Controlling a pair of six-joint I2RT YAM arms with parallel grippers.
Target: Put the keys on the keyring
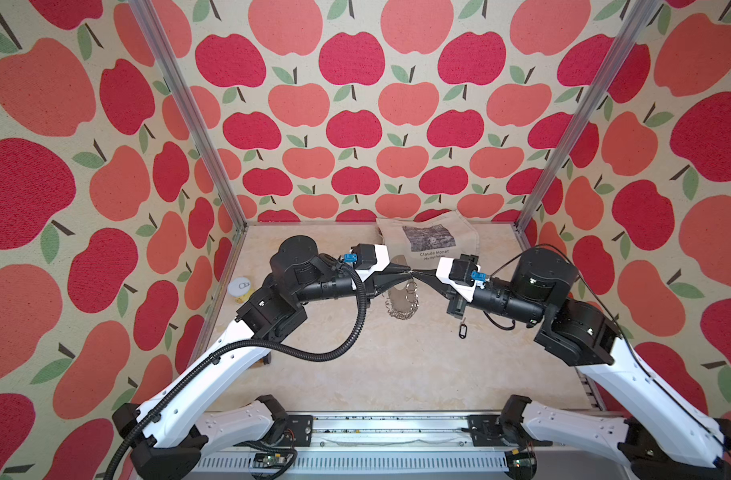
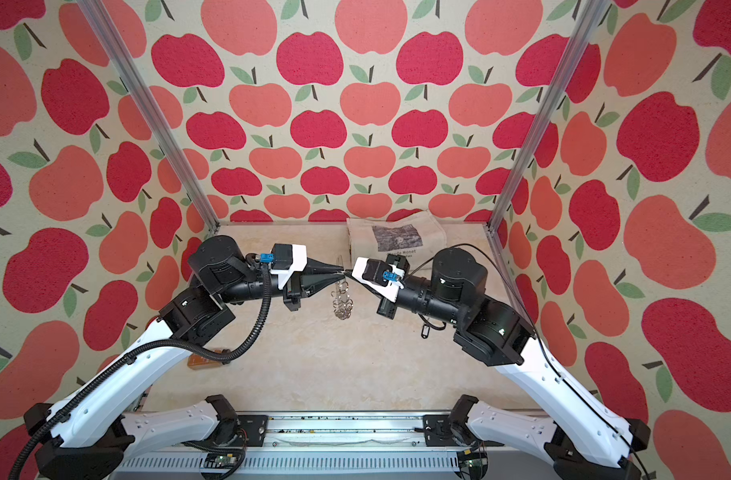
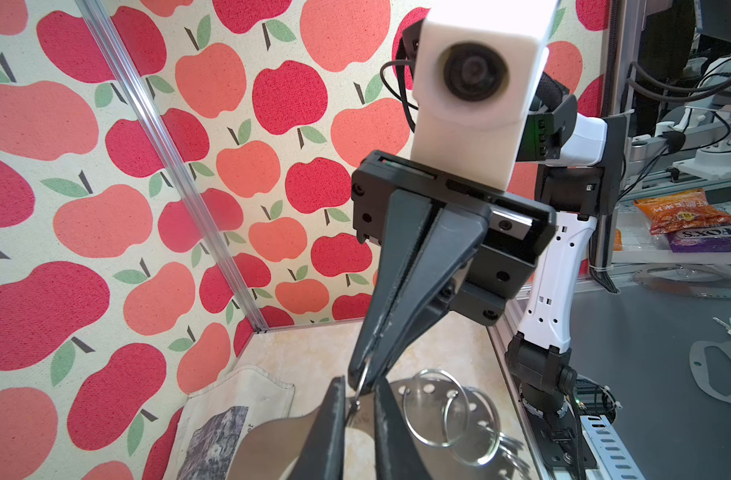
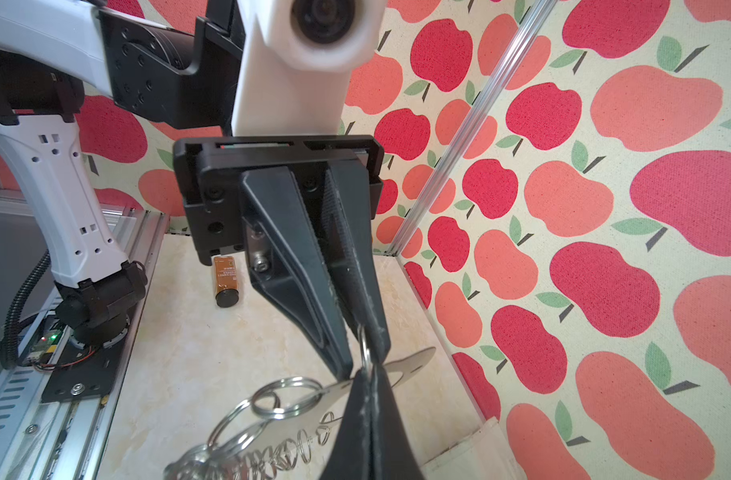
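Keyring (image 1: pixel 400 298) is hanging clear of the tabletop (image 1: pixel 397 374) between the two arms. Its long axis is running far-to-near in both top views, with the bare horn pointing toward the back wall and the ring-fringed end toward the front rail. Right gripper (image 4: pixel 370 370) is clamping tight on one small ring at the plate's edge. Left gripper (image 3: pixel 359 383) is standing slightly parted around that same ring. Keys (image 1: pixel 463 330) are lying on the tabletop under the right forearm, silver key pointing backward, black tag nearer the front.
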